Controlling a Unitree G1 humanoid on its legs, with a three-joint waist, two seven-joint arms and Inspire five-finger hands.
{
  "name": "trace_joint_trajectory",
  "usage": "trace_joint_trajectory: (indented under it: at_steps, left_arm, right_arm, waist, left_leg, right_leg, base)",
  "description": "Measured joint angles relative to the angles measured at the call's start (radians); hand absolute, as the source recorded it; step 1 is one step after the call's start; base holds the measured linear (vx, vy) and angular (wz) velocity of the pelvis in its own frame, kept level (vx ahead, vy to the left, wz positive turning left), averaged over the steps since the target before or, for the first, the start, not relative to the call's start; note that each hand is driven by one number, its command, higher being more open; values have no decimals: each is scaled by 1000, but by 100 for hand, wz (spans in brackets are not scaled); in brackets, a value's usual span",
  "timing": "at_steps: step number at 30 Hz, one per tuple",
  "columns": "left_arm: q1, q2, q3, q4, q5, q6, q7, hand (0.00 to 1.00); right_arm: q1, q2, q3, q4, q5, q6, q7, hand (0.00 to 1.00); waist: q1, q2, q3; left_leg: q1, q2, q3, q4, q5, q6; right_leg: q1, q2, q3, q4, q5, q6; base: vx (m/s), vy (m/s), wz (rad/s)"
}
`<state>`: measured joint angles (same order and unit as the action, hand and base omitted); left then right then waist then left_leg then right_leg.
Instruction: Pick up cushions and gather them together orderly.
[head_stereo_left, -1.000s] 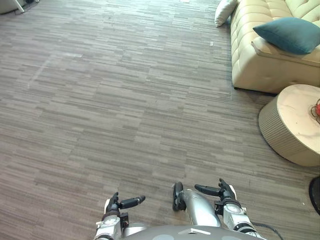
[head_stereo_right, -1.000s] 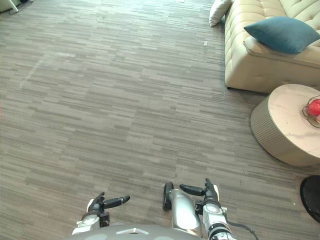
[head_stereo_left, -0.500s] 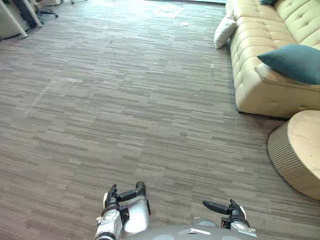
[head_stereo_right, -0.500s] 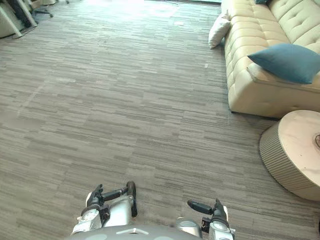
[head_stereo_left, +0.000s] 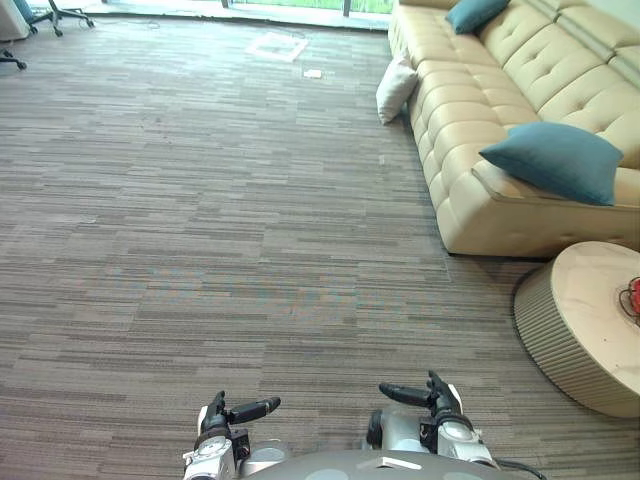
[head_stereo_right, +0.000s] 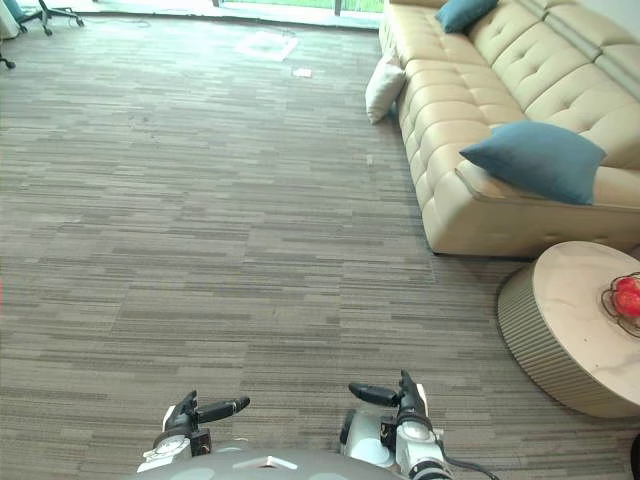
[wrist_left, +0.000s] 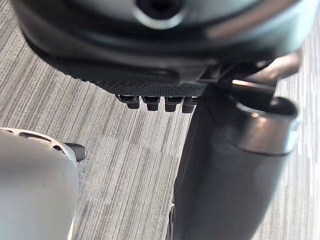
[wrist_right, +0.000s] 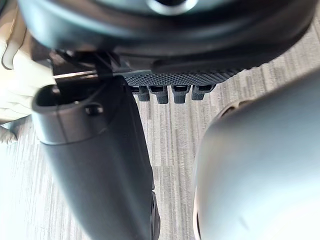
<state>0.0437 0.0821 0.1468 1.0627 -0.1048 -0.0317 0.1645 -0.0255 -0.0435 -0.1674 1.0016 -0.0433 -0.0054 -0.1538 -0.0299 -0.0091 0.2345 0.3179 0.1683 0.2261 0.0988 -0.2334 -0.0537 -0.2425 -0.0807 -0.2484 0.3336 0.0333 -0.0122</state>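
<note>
Left hand (head_stereo_left: 240, 410) and right hand (head_stereo_left: 425, 396) hang low over the floor (head_stereo_left: 200, 200). Both have relaxed, straight fingers and hold nothing. The near teal cushion (head_stereo_left: 555, 160) lies on the near end of the sofa (head_stereo_left: 470, 100). The far teal cushion (head_stereo_left: 475, 12) rests at the sofa's far end. The white cushion (head_stereo_left: 397, 88) stands on the floor, leaning against the sofa's front edge.

A: Layout from the right hand (head_stereo_left: 425, 395)?
B: Sofa (head_stereo_left: 470, 90) ahead, to its right. Near cushion (head_stereo_left: 555, 160) on the sofa's closest end, far cushion (head_stereo_left: 475, 12) on the far end. Floor cushion (head_stereo_left: 397, 88) well ahead, leaning on the sofa's front. Round table (head_stereo_left: 590, 320) right of the hand, nearer than the sofa.
A: Left hand (head_stereo_left: 235, 412)?
B: Left of the right one, apart.
</note>
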Motion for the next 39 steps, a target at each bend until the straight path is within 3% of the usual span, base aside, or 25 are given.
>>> trace_joint_trajectory:
  at_steps: [2,4,7,8,10,12,13,15,17,18,19,20,22,23,25,26,29,30,32,34,35,36,37,38,39]
  left_arm:
    - [0,-31,7,-7,11,-2,-15,100]
    - [-1,-29,8,-8,29,-2,-19,100]
    - [0,-34,43,-28,42,-2,-20,100]
    - [12,-50,85,-62,37,-2,-20,100]
    - [15,-43,106,-89,35,-3,-13,100]
    - [14,-33,105,-100,31,-7,-11,100]
    - [7,-30,104,-104,24,-16,-11,100]
    - [1,-31,103,-110,14,-22,-11,100]
    - [-2,-33,92,-113,13,-24,-9,100]
    - [-2,-31,69,-110,3,-25,-6,100]
    - [-4,-25,64,-108,2,-25,-5,100]
    - [-16,0,54,-100,6,-25,1,100]
    - [-22,10,63,-94,3,-21,2,100]
    - [-19,11,62,-94,3,-21,3,100]
    - [-8,25,54,-90,2,-20,4,100]
    - [-7,39,31,-70,4,-16,6,100]
    - [2,48,-19,-56,7,-4,12,100]
    - [7,46,-34,-55,7,-3,11,100]
    - [7,41,-59,-55,6,-2,10,100]
    - [3,36,-84,-47,16,-1,6,100]
    - [3,36,-84,-47,17,-1,6,100]
    - [0,33,-88,-24,30,-1,2,100]
    - [-23,4,-96,-11,39,-3,-6,100]
    - [-24,-2,-98,-13,40,-5,-8,100]
    - [-21,-17,-103,-16,40,-8,-10,100]
  right_arm:
    - [-3,1,-33,-8,-6,2,1,100]
    - [-1,8,-66,-7,-3,5,0,100]
    - [18,9,-86,-18,-4,21,-1,100]
    - [33,5,-85,-29,-3,29,-2,100]
    - [43,12,-84,-24,6,29,-5,100]
    - [47,21,-85,-13,6,28,-8,100]
    - [42,27,-85,8,7,28,-10,100]
    - [35,35,-87,18,13,32,-11,100]
    - [36,37,-86,19,16,31,-13,100]
    - [38,26,-66,28,16,30,-18,100]
    - [36,30,-50,38,14,30,-20,100]
    - [35,44,-24,43,12,28,-16,100]
    - [38,45,-7,38,4,26,-17,100]
    - [38,45,-6,38,3,25,-17,100]
    - [36,42,23,35,4,23,-18,100]
    - [34,41,33,28,4,21,-18,100]
    - [22,27,65,9,-4,15,-10,100]
    - [13,16,88,-1,-7,9,-8,100]
    - [0,0,103,-15,-15,-1,-8,100]
    - [-8,-3,102,-56,-15,-7,-3,100]
    - [-8,-3,102,-56,-15,-7,-3,100]
    - [-8,-6,95,-54,-10,-7,0,100]
    - [-27,-23,85,-46,-19,-6,-2,100]
    - [-27,-26,79,-46,-23,-6,-1,100]
    - [-27,-27,51,-43,-28,-1,1,100]
  waist:
    - [-2,5,0]
    - [-5,3,-1]
    - [-14,14,-3]
    - [-5,27,-4]
    - [4,21,4]
    - [5,0,3]
    - [26,-5,3]
    - [29,-13,9]
    - [32,-16,13]
    - [54,3,10]
    - [64,-7,9]
    - [58,-39,5]
    - [56,-49,-2]
    - [56,-50,-3]
    - [60,-68,-13]
    - [54,-70,-12]
    - [35,-58,-11]
    - [25,-45,-6]
    - [22,-24,4]
    - [3,-9,15]
    - [2,-9,15]
    - [-15,-14,19]
    - [-5,19,19]
    - [-5,20,19]
    - [-7,21,18]
  left_leg:
    - [18,0,-1,11,43,-24]
    - [20,6,-19,52,44,-27]
    - [-181,86,-141,547,96,-156]
    - [-313,144,-154,846,108,-177]
    - [-401,193,-94,1003,71,-124]
    - [-460,190,-24,953,17,-79]
    - [-520,154,30,758,-26,-49]
    - [-561,83,18,538,-17,-49]
    - [-574,4,-30,266,72,-63]
    - [-550,-23,-72,154,269,-62]
    - [-539,-38,-66,157,286,-22]
    - [-558,-52,-54,209,232,-6]
    - [-575,-45,-42,370,91,24]
    - [-564,-40,-36,380,70,26]
    - [-497,-51,9,380,8,32]
    - [-432,-69,25,360,-27,44]
    - [-257,-78,37,259,-62,39]
    - [-194,-66,43,200,-55,28]
    - [-132,-41,61,145,-52,22]
    - [-52,-4,68,87,-52,21]
    - [-51,-4,68,86,-52,21]
    - [7,-2,57,53,-55,-4]
    - [15,16,49,57,-23,-7]
    - [16,15,43,67,-13,-10]
    - [14,21,12,127,9,-48]
  right_leg:
    - [-39,-10,16,149,-136,-17]
    - [-38,-15,12,202,-192,-24]
    - [57,11,-25,188,-273,-31]
    - [130,52,-36,145,-288,-45]
    - [249,82,-37,68,-303,-65]
    - [330,82,-26,-7,-292,-52]
    - [392,71,8,-75,-285,-42]
    - [426,42,31,-108,-289,-32]
    - [458,10,59,-138,-310,-3]
    - [490,9,118,-166,-328,30]
    - [501,-4,140,-174,-329,29]
    - [505,-24,169,-177,-314,30]
    - [459,-40,208,-9,-300,48]
    - [438,-46,213,57,-300,51]
    - [309,-100,215,364,-226,165]
    - [237,-158,178,550,-132,189]
    - [131,-221,10,749,-235,58]
    - [77,-212,-61,713,-282,23]
    - [-13,-171,-119,598,-311,2]
    - [-116,-61,-93,149,-211,48]
    - [-117,-60,-92,139,-209,48]
    - [-84,-22,-49,48,21,-53]
    - [-105,-9,-38,140,-62,-48]
    - [-113,-14,-34,172,-89,-50]
    - [-118,-25,-32,245,-164,-65]
  base:
    - [623,-254,-1]
    - [394,-183,6]
    - [458,-230,25]
    - [469,-131,5]
    - [414,-43,-4]
    - [367,16,-21]
    - [385,66,-47]
    - [358,137,-47]
    - [443,246,-60]
    - [487,270,-86]
    - [510,252,-76]
    - [503,215,-23]
    - [594,288,-16]
    - [517,252,-40]
    - [369,147,-42]
    - [400,132,-29]
    - [576,93,-14]
    - [521,-5,-4]
    - [483,-66,-6]
    - [741,-209,11]
    - [619,-235,43]
    - [628,-245,24]
    - [513,-201,23]
    - [608,-253,-8]
    - [584,-263,1]
